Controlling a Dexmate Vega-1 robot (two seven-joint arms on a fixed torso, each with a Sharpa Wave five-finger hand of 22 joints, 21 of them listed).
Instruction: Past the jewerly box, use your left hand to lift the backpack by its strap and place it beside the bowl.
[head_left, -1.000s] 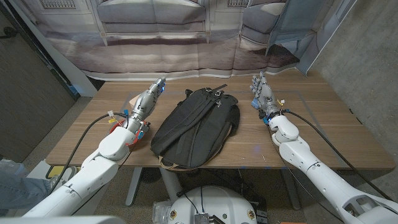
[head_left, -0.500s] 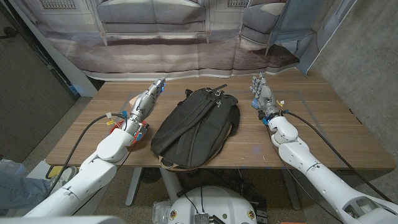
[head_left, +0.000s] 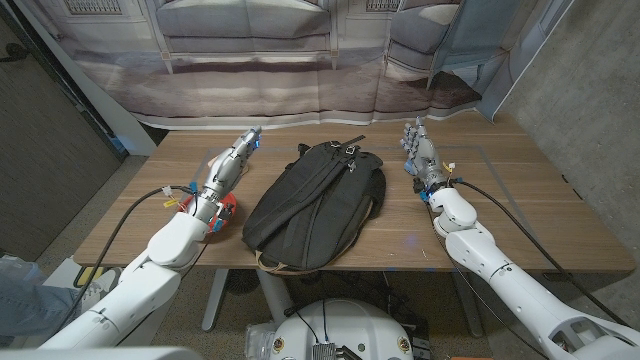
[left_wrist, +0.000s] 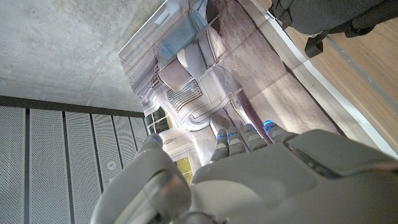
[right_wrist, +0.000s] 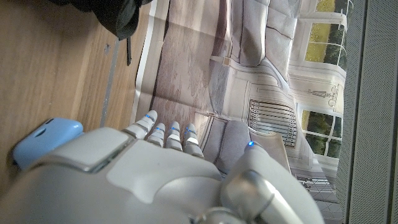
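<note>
The black backpack (head_left: 315, 205) is lying closed mid-counter (head_left: 520, 200) between the left hand (head_left: 232, 160) and right hand (head_left: 420, 152), both extending fingers, gripping nothing.

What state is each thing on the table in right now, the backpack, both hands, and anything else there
backpack: lying flat mid-table, straps up, untouched by either hand.
left hand: raised left of the backpack, fingers extended, holding nothing.
right hand: upright right of the backpack, fingers apart, holding nothing.
red object: by the left forearm, partly hidden; cannot tell what it is.
light blue object: on the table by the right hand, mostly hidden.
</note>
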